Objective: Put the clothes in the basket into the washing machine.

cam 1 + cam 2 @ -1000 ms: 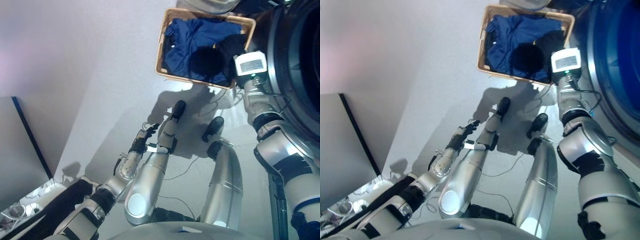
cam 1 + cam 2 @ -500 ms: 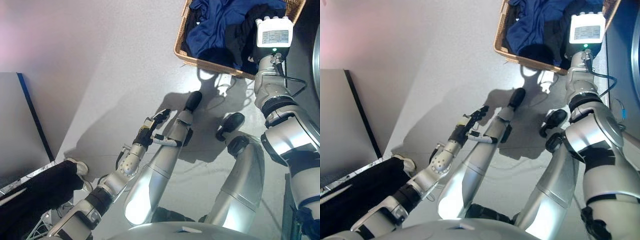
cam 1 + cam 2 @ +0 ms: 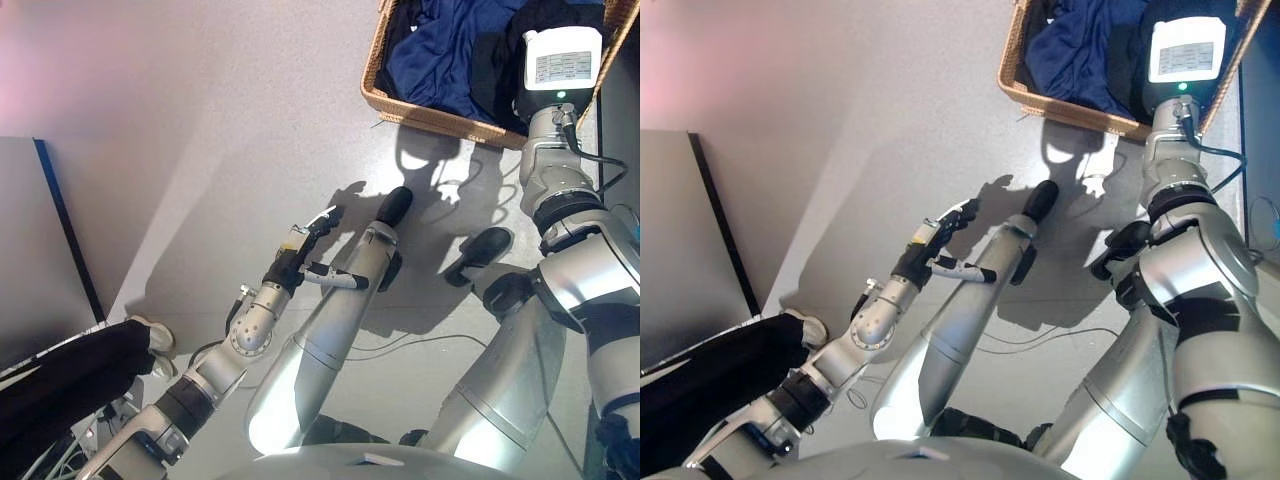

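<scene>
A woven basket [image 3: 420,112] stands on the grey floor at the top right. It holds a blue garment [image 3: 440,60] and a black garment [image 3: 500,65]. My right arm [image 3: 560,190] reaches up from the lower right into the basket, over the black garment. Its hand is hidden past the wrist, so I cannot see how it meets the cloth. My left hand [image 3: 305,250] hangs low at the centre left, away from the basket, open and holding nothing. A dark strip of the washing machine [image 3: 1265,110] shows at the right edge.
A person's dark trouser leg [image 3: 70,370] and light shoe [image 3: 150,335] are at the lower left. A grey panel [image 3: 30,250] with a dark edge stands along the left side.
The camera has shifted, so the basket now sits higher and further right and the washing machine's drum is out of view. My right arm has moved from the basket's right rim down into the basket.
</scene>
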Controlling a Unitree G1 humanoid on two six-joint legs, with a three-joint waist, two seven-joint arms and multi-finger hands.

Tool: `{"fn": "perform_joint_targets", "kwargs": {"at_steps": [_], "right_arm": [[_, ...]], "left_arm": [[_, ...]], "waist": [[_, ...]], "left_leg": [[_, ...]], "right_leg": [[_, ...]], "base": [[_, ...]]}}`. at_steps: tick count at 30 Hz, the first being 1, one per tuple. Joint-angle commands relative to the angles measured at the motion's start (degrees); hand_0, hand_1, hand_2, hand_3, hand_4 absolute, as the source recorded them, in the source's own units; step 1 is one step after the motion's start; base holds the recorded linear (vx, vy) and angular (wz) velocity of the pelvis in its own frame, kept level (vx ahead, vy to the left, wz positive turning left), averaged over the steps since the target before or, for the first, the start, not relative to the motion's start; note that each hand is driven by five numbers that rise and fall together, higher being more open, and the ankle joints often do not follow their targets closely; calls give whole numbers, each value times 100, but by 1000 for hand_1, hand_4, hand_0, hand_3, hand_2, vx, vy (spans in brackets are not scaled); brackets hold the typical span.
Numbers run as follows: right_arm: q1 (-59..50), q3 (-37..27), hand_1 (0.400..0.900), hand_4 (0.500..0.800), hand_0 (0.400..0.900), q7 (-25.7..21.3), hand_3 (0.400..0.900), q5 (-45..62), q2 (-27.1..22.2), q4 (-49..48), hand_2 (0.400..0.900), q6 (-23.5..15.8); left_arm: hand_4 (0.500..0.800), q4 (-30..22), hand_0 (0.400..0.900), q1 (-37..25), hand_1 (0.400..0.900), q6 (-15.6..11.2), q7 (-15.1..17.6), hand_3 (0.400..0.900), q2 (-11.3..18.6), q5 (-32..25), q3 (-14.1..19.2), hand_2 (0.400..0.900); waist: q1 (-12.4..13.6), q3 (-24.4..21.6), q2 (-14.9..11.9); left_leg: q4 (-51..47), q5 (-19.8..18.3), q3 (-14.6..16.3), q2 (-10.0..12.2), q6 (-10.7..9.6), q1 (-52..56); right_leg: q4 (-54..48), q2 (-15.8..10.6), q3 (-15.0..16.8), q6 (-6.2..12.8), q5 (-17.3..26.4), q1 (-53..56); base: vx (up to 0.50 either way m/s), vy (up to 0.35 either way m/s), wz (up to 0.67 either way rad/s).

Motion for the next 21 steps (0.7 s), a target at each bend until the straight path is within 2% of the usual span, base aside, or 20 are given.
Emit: {"fn": "perform_joint_targets", "kwargs": {"at_steps": [1, 8, 13, 17, 21], "right_arm": [[479, 139, 400, 500, 400, 219, 400, -168, -442, 143, 400, 88], [537, -189, 400, 500, 400, -161, 400, 322, -465, -79, 400, 33], [398, -489, 400, 500, 400, -606, 400, 927, -514, -420, 400, -130], [407, -1298, 400, 500, 400, -1145, 400, 2085, -362, -1221, 400, -534], [667, -2319, 400, 500, 400, -1514, 400, 3282, -9, -2492, 400, -1030]], "left_arm": [[800, 53, 900, 392, 900, 34, 268, 900, 140, 55, 212, 900], [800, 107, 900, 304, 900, 88, 299, 900, 135, 123, 213, 900], [800, 114, 900, 197, 900, 147, 363, 900, 165, 159, 218, 900], [800, 226, 900, 152, 900, 248, 522, 900, 120, 210, 365, 900], [800, 464, 900, 172, 900, 327, 707, 900, 3, 290, 549, 900]], "waist": [[-67, -23, 859], [-150, -22, 769], [-249, -24, 636], [-401, -42, 460], [-635, -45, 223]], "left_leg": [[369, -864, 135, 19, 302, 72], [304, -811, 163, 73, 334, 107], [138, -741, 128, 149, 338, 234], [-242, -652, 66, 292, 347, 488], [-730, -581, 78, 466, 342, 848]], "right_leg": [[-727, -83, 104, 383, 234, 55], [-827, -22, 80, 378, 339, 70], [-1075, 36, 42, 394, 455, 177], [-1498, 117, -85, 418, 597, 476], [-2045, 351, -268, 486, 739, 865]], "base": [[0, 0, 0], [-15, -5, -6], [-18, -17, -9], [0, -32, -15], [15, -41, -25]]}}
